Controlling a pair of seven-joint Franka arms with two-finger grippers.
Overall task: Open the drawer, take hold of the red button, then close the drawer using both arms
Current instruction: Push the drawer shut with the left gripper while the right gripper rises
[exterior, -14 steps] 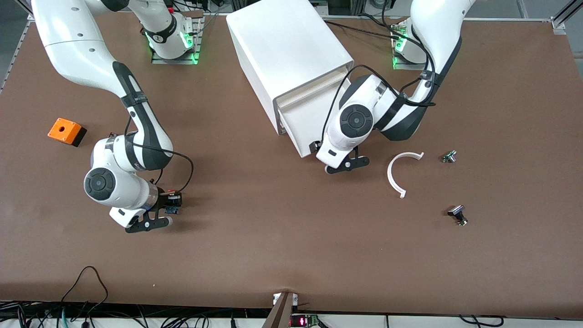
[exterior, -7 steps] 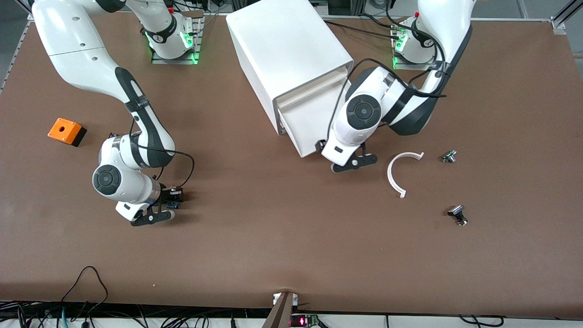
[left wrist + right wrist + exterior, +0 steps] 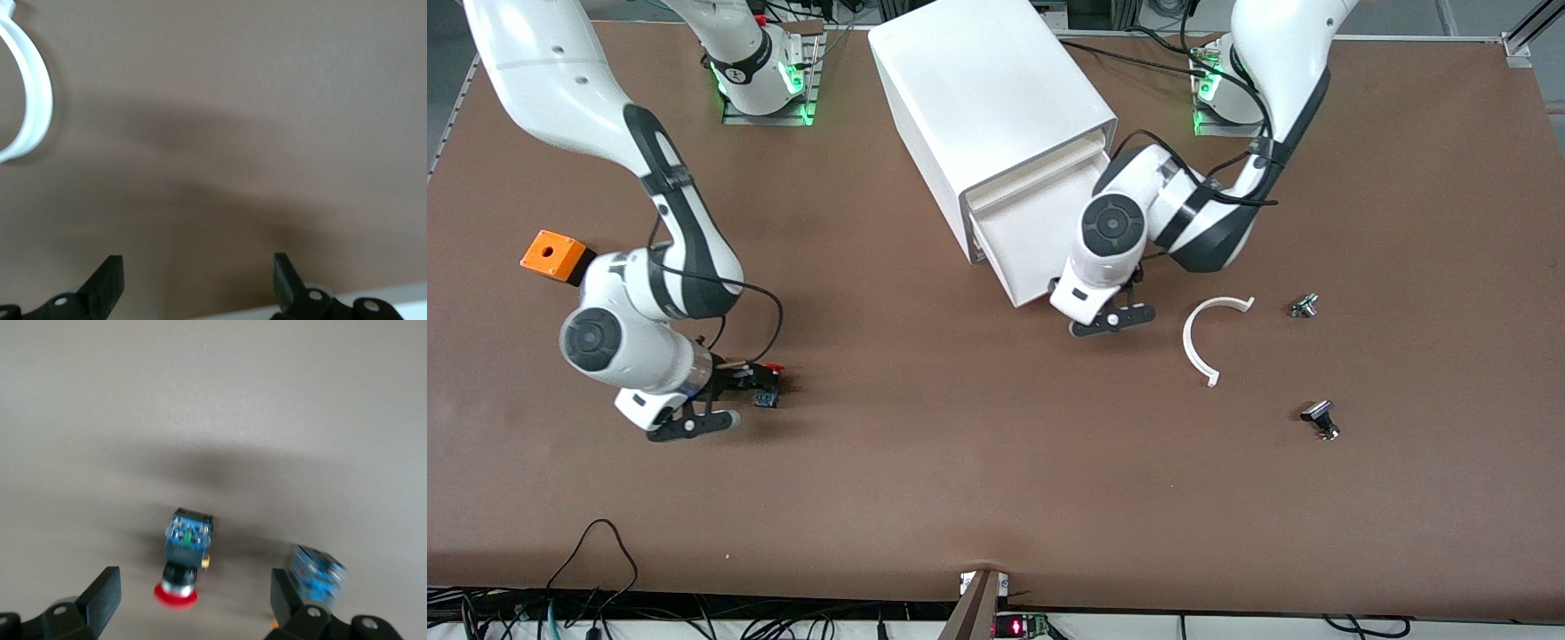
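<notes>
The brown counter (image 3: 996, 480) carries, at about twelve o'clock in the front view, a big white cabinet (image 3: 987, 98) whose only drawer (image 3: 1023, 240) stands pulled out toward the front camera. The left arm reaches down beside that drawer's front, at about two o'clock from the counter's middle; the left tool (image 3: 1107, 316) hangs just at the drawer's front corner with its fingers spread wide and nothing between them, as its wrist view shows only bare counter there. The right arm bends low at about nine o'clock, and the right tool (image 3: 734, 396) sits low over the counter with its fingers apart, released. The red-capped button (image 3: 765, 384) lies on its side on the counter under that tool, seen in the right wrist view (image 3: 185, 557) between the two fingers and touched by neither; a second small blue piece near one finger is blurred, and I cannot tell what it is. Smaller things: an orange box (image 3: 557, 256) at nine o'clock, a white curved strip (image 3: 1205, 342) at three o'clock, and two small dark parts nearby. The drawer is open and the button is out, so closing the drawer seems to be the step in hand. The next move calls for the left tool to press squarely on the drawer front and push it in evenly.
</notes>
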